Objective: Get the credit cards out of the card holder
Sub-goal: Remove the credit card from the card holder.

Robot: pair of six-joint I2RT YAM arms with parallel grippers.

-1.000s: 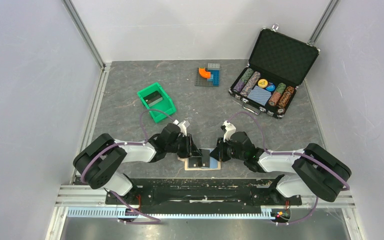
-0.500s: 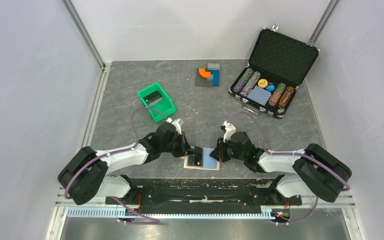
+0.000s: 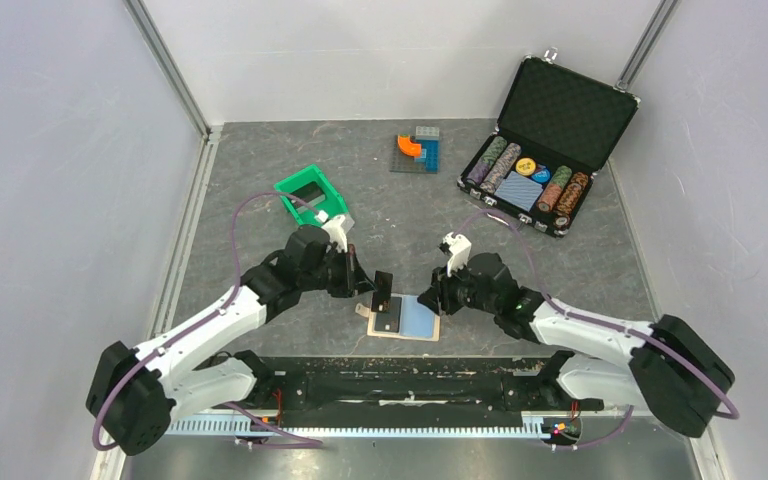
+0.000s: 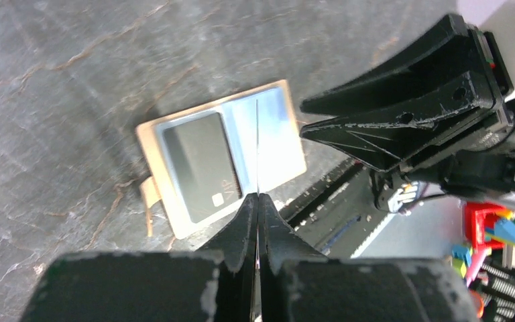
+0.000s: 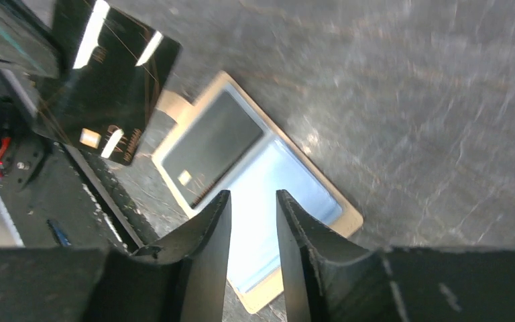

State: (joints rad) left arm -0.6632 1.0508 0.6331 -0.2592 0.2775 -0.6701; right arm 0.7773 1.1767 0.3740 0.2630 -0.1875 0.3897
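Note:
The card holder (image 3: 415, 322) lies open and flat near the table's front edge, tan-edged with light blue pockets. A dark credit card (image 3: 390, 320) still sits in its left pocket and also shows in the left wrist view (image 4: 200, 168) and the right wrist view (image 5: 211, 149). My left gripper (image 3: 369, 287) is shut on another dark credit card (image 3: 382, 290), held upright just above the holder's left side. That card is edge-on in the left wrist view (image 4: 257, 147) and glossy in the right wrist view (image 5: 107, 87). My right gripper (image 3: 428, 298) is slightly open and empty, over the holder's bare blue right pocket (image 5: 275, 181).
A green bin (image 3: 312, 203) stands behind the left arm. An open black chip case (image 3: 550, 140) with poker chips is at the back right. Coloured toy blocks (image 3: 418, 150) lie at the back middle. The black base rail (image 3: 400, 375) runs just in front of the holder.
My left gripper has drawn a dark card out of the holder and lifted it back and to the left. My right gripper has come off the holder and has risen a little.

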